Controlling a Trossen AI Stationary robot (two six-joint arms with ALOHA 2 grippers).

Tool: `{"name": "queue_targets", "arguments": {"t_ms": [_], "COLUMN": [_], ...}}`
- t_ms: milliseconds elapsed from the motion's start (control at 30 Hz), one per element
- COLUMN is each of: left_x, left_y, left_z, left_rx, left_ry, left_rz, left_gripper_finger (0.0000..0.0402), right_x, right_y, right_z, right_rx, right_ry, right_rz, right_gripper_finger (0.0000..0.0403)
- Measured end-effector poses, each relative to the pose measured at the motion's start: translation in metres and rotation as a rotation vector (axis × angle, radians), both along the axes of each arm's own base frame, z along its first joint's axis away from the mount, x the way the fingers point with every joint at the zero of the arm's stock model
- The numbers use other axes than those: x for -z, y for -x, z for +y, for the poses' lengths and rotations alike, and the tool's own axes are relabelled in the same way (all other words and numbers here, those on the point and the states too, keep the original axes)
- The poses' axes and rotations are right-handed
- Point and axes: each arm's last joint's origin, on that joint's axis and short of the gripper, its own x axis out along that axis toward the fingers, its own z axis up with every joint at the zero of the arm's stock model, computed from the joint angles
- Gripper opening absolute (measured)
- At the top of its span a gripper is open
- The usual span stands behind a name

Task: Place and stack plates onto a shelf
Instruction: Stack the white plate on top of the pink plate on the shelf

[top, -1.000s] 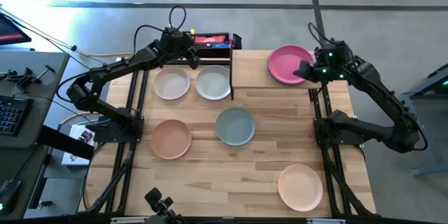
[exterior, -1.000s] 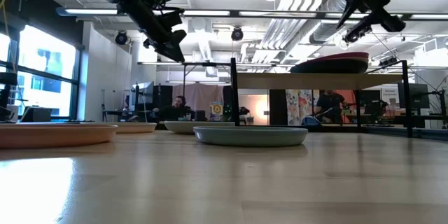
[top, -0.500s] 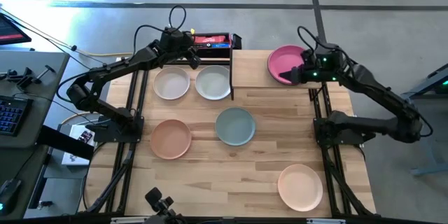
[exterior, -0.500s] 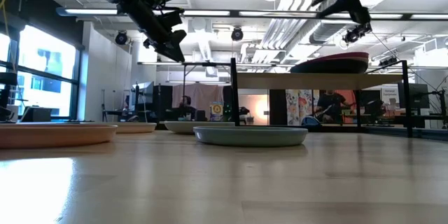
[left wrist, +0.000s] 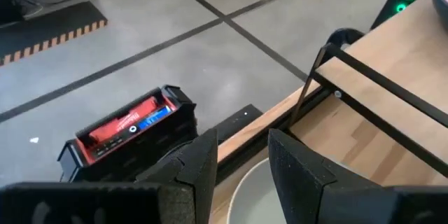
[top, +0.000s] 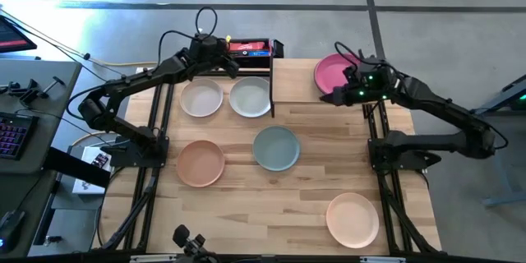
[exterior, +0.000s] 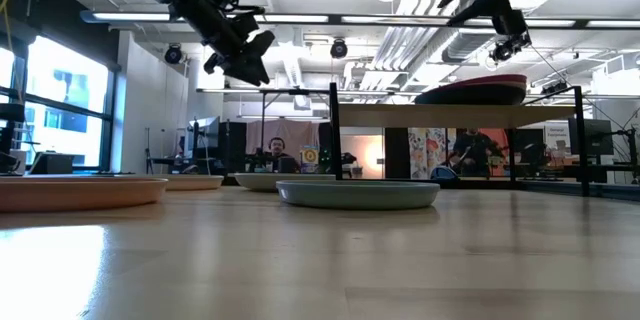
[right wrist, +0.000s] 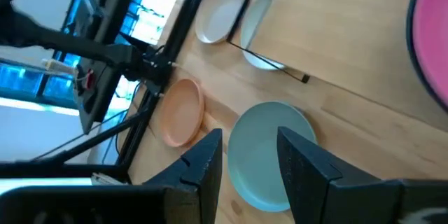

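The wooden table is carrying the shelf at its far edge, with four plates lying around the sage plate: two beyond, peach beside, cream nearer.

You have the shelf at the table's far edge, right of centre, with one plate on its right end. Beside the shelf's left end sit two plates side by side. Nearer you, a plate lies mid-table, another to its left, and one at the near right corner. The left gripper hangs over the far edge behind the two plates; the right gripper hangs over the shelf beside its plate.
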Motion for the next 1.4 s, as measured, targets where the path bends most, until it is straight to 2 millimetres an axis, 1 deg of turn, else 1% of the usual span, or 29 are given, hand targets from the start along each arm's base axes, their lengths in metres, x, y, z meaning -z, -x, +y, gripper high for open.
{"name": "queue_targets", "arguments": {"t_ms": [100,233,367,467,567,633,767,933,1267,1400], "left_x": [0.003,0.003,0.001,0.001,0.007,0.013,0.033,0.057,0.094,0.106], "left_y": [-0.001,-0.002,-0.003,-0.005,-0.004,-0.003,-0.001,-0.004,-0.013,-0.015], "left_z": [-0.003,-0.004,-0.004,-0.004,-0.001,0.003,0.011,0.022,0.029,0.031], "left_rx": [-0.013,-0.021,-0.045,-0.009,-0.029,-0.056,-0.099,-0.078,-0.067,-0.073], "left_ry": [0.044,0.054,0.074,0.07,0.143,0.206,0.324,0.443,0.518,0.541], "left_rz": [-0.005,-0.015,-0.077,-0.079,-0.103,-0.118,-0.091,-0.066,0.028,0.054], "left_gripper_finger": [0.0115,0.0115,0.0115,0.0115,0.0115,0.0115,0.0115,0.0115,0.0115,0.0115], "right_x": [0.005,0.013,0.021,0.025,0.024,0.022,0.016,0.012,0.012,0.012], "right_y": [-0.008,-0.019,-0.032,-0.042,-0.051,-0.056,-0.061,-0.063,-0.063,-0.063], "right_z": [-0.001,-0.001,0.002,0.006,0.009,0.011,0.01,0.009,0.009,0.009], "right_rx": [0.05,0.056,0.025,-0.005,-0.038,-0.057,-0.093,-0.102,-0.104,-0.104], "right_ry": [-0.037,-0.079,-0.106,-0.125,-0.114,-0.102,-0.057,-0.024,-0.024,-0.024], "right_rz": [0.03,0.069,0.106,0.104,0.072,0.035,-0.043,-0.088,-0.086,-0.086], "right_gripper_finger": [0.0119,0.0119,0.0119,0.0119,0.0119,0.0119,0.0118,0.0119,0.0118,0.0118]}}
